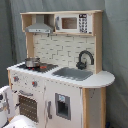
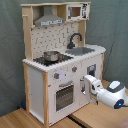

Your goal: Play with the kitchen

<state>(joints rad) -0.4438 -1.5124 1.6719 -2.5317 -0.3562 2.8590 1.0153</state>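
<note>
The kitchen (image 1: 65,85) (image 2: 55,65) is a tall white and light-wood toy with a grey hood (image 2: 48,20), a black faucet (image 2: 75,39), a sink (image 2: 82,50) and a metal pot (image 2: 50,56) on the stove. In the second exterior view my gripper (image 2: 87,82) reaches in from the right. It sits right at the lower cabinet door (image 2: 91,75), beside the oven door (image 2: 64,96). Whether it touches the door is unclear. In the first exterior view only white arm parts (image 1: 6,105) show at the bottom left, in front of the oven door (image 1: 27,106).
The kitchen stands on a wooden floor or table top (image 2: 30,120) before a grey curtain (image 2: 115,30). A toy microwave (image 1: 72,22) sits in the top shelf. Two knobs (image 1: 15,78) are on the front panel under the stove.
</note>
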